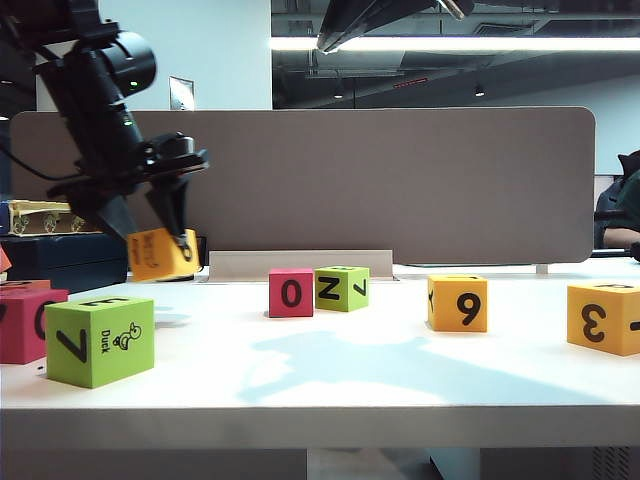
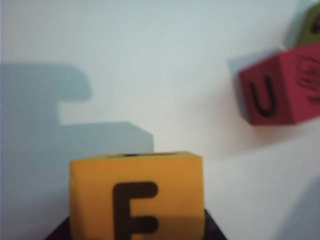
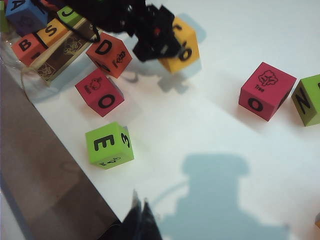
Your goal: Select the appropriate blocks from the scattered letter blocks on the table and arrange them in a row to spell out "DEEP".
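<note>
The left pincer (image 1: 160,235) hangs above the left rear of the surface (image 1: 330,370), its two black fingers clamped on a yellow-orange cube (image 1: 160,254) held clear of the tabletop; the left wrist view shows that cube's (image 2: 136,196) face with a black F-like letter between the fingers. The right pincer (image 3: 141,212) shows only as a pair of dark fingertips pressed together, with nothing between them, over the near part of the surface.

In the exterior view more cubes rest on the white surface: a lime green one with 7 and a duck (image 1: 100,340) at front left, a magenta one (image 1: 28,323) just behind it at the edge, a magenta cube showing 0 (image 1: 291,292) touching a green cube with Z (image 1: 342,288) in the middle, a yellow cube showing 9 (image 1: 458,302) to the right, and a yellow-orange cube with 3 (image 1: 604,317) at far right. The right wrist view adds an orange-red cube with D (image 3: 108,54) beside a magenta O cube (image 3: 99,91).

Behind the surface stands a grey partition panel (image 1: 400,180), with a lit ceiling strip (image 1: 450,44) above it.
</note>
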Motion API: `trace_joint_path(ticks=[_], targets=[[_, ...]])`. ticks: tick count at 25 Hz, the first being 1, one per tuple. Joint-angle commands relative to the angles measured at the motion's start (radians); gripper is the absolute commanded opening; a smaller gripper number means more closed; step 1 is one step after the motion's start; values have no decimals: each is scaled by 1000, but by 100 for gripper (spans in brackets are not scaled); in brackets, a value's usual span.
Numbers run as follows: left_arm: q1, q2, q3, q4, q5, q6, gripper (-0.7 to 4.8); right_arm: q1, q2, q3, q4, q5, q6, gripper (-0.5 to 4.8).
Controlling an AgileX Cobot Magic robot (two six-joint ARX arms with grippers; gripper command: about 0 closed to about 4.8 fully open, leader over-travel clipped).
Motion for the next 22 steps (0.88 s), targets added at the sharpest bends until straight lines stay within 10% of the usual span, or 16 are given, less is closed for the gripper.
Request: trace_joint_path(ticks=[1, 22], targets=[[-51, -4, 3, -44, 30, -67, 234, 1, -2, 5, 4, 1, 0, -2], [-301, 17, -2, -67, -140, -317, 233, 0, -2, 5, -66, 1, -3, -1]])
